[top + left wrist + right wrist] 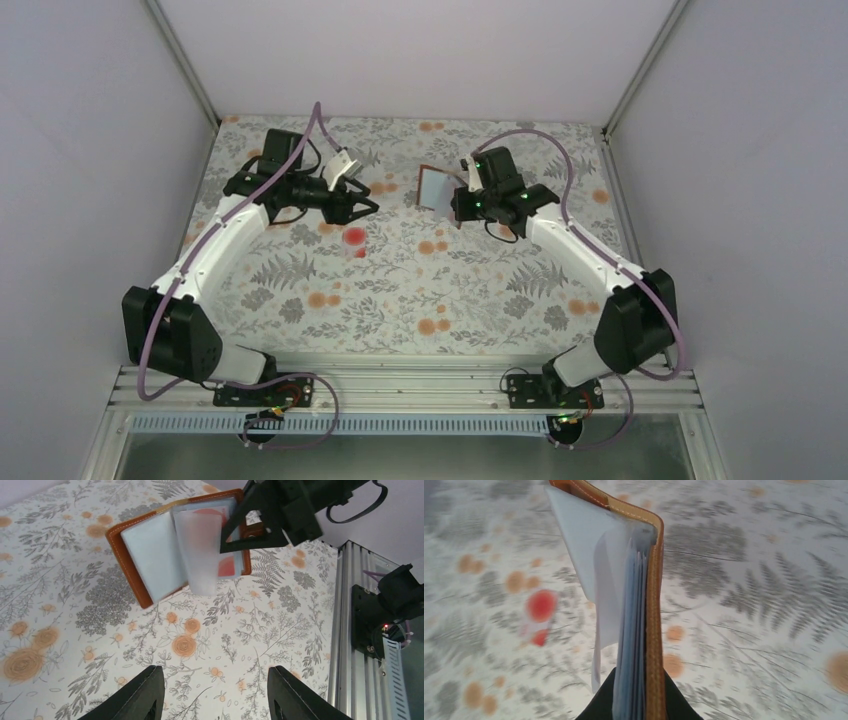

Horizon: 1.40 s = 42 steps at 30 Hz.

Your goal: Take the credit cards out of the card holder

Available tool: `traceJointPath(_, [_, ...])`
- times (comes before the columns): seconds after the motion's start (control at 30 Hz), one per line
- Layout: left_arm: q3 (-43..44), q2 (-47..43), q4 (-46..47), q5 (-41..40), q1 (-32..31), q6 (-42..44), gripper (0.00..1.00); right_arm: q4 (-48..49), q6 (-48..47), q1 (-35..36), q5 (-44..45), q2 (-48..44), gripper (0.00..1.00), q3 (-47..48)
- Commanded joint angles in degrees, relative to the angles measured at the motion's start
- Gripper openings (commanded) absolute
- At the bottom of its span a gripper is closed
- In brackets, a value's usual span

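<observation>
The light is soft and even, and it seems to come from above; the flowery table [400, 290] looks bright from edge to edge, with no glare; shadows are faint and thin. The top view is sharp all over. The left wrist view is clear too, though one clear sleeve [200, 555] of the card holder [135, 560] looks foggy. The right wrist view is smeary; the table there is blurred, and the pale card [540, 615] with red spots is a fuzzy blob; only the card holder's brown edge looks crisp.
</observation>
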Motion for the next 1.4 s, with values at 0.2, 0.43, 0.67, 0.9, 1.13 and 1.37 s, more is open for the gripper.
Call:
traceJointPath(0.2, [1.35,1.33,-1.28,10.05,-9.64,3.15,0.56,0.32,7.34,6.25,0.21,6.77,0.04,10.06])
traceJointPath(0.43, [2.4,4.69,-0.92,8.97,-12.73,1.9,0.58,3.59,7.97,8.09,-10.02,8.0,0.04,11.97])
traceJointPath(0.67, [-0.13,3.79,2.75,-10.8,-12.2,-0.23,0.56,6.42,8.48,8.1,-18.13,6.27,0.04,10.7])
traceJointPath(0.9, [1.62,3.4,3.28,-23.32,-8.74,-2.11,0.61,6.5,7.05,8.05,-18.4,4.86,0.04,9.46])
traceJointPath(1.13, [0.15,1.82,3.92,-21.46,-0.6,-3.72,0.63,6.87,6.02,7.64,-19.91,4.39,0.04,9.07])
traceJointPath(1.37, [2.92,0.85,4.11,-24.88,3.18,-5.65,0.61,3.72,5.42,7.36,-13.22,3.92,0.04,9.16])
